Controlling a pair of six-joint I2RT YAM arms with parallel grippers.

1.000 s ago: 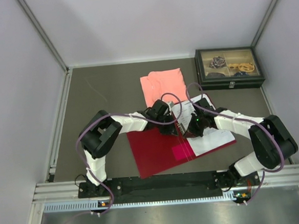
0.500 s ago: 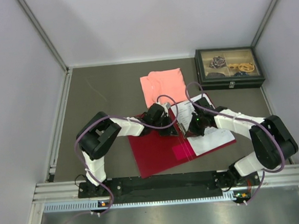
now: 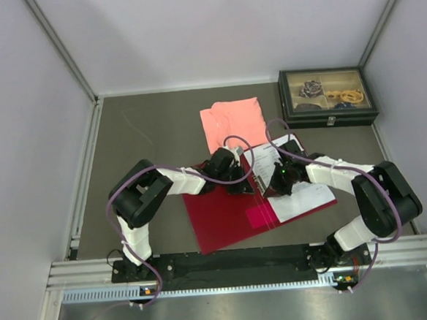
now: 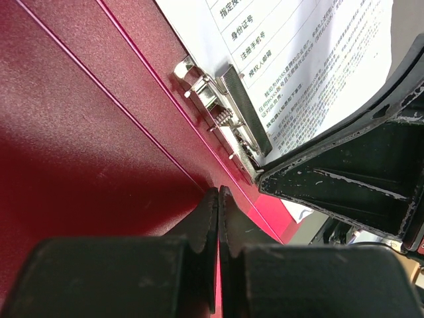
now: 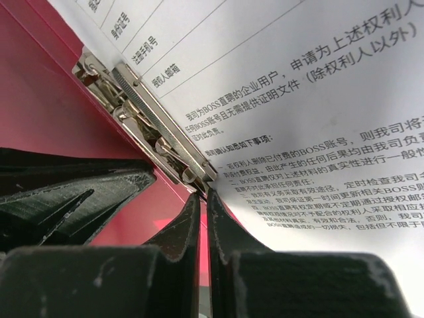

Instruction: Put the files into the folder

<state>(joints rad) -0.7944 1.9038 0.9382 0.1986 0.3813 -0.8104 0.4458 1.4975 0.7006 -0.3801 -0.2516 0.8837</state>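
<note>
The red folder [image 3: 221, 214] lies open at the table's centre. The files [image 3: 304, 196], white sheets with black text, lie on its right half with their left edge under the metal clip [image 4: 232, 119]. My left gripper [image 3: 244, 184] is shut and empty, its tips [image 4: 218, 193] on the red inner cover [image 4: 79, 132] just left of the clip. My right gripper [image 3: 272, 187] is shut, its tips [image 5: 204, 196] at the near end of the clip [image 5: 156, 129], beside the sheets [image 5: 318, 99]. The two grippers are close together on either side of the clip.
A salmon-pink folded cloth [image 3: 231, 122] lies behind the folder. A black compartment box [image 3: 328, 97] with small items stands at the back right. Walls and metal rails [image 3: 86, 169] bound the table.
My left gripper's tips have stayed on the red cover beside the clip. My right gripper has barely shifted. Folder and sheets have stayed in place.
</note>
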